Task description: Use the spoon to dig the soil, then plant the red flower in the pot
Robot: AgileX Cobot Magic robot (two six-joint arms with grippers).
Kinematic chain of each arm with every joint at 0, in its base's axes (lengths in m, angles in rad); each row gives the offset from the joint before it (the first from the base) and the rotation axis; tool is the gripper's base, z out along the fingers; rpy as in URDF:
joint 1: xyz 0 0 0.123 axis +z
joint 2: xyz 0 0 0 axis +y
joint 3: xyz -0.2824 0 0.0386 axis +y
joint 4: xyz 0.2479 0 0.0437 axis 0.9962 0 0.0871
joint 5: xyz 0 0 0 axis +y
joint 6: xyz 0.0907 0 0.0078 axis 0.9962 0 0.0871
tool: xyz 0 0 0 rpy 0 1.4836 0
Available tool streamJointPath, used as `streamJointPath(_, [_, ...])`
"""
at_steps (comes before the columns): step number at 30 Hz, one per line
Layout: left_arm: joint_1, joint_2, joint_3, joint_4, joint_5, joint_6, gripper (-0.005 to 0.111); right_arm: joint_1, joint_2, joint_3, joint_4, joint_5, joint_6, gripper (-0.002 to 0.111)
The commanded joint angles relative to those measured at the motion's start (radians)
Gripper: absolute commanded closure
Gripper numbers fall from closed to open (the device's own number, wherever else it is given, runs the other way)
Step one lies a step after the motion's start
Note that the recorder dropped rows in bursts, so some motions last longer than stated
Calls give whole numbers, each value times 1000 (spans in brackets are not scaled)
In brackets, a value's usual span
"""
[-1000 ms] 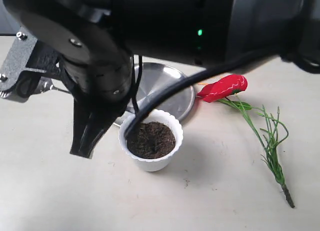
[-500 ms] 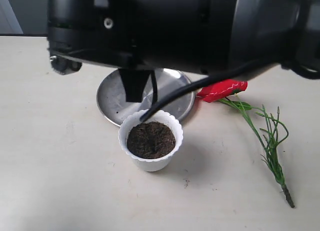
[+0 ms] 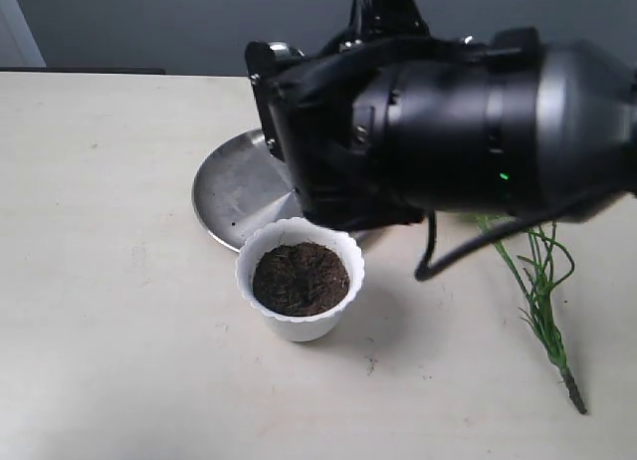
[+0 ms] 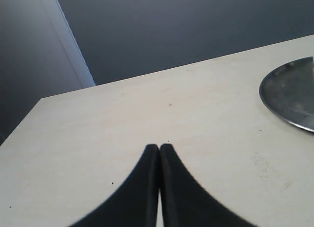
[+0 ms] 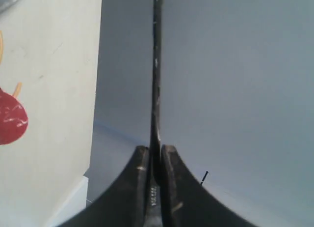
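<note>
Exterior view: steel plate point(image 3: 234, 186) toward the table's far edge, pot point(image 3: 299, 326) of soil point(image 3: 300, 278) just in front. Left gripper point(image 4: 159, 151) pinched closed, empty. Right gripper point(image 5: 155, 156) clamps the spoon point(image 5: 156, 65) handle; red flower point(image 5: 11, 122) lies on the table.

The right hand point(image 5: 155, 163) pinches what looks like the spoon point(image 5: 156, 79) handle; the red flower point(image 5: 11, 121) lies nearby.

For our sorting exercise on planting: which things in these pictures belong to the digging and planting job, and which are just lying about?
Belongs to the job:
- small white scalloped plastic pot
- dark brown crumbly soil in it
- thin silver metal spoon, clamped in the right gripper
- artificial red flower with green stem

Just lying about:
- flat round steel plate
</note>
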Motion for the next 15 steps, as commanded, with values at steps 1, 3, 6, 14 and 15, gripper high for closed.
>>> streamJointPath(1, [1,-4,0,-5,-11,-1,106,59,-118,139,-35,4,40,109])
streamJointPath(3, [1,-4,0,-5,-11,-1,106,104,-166,208,-35,4,40,109])
streamJointPath(6, [1,-4,0,-5,-11,-1,106,194,-236,293,-19,4,10,109])
streamJointPath(14, [1,-4,0,-5,-11,-1,106,385,-306,452,161,4,-132,109])
streamJointPath(15, [1,-4,0,-5,-11,-1,106,389,-303,459,164,4,-135,109])
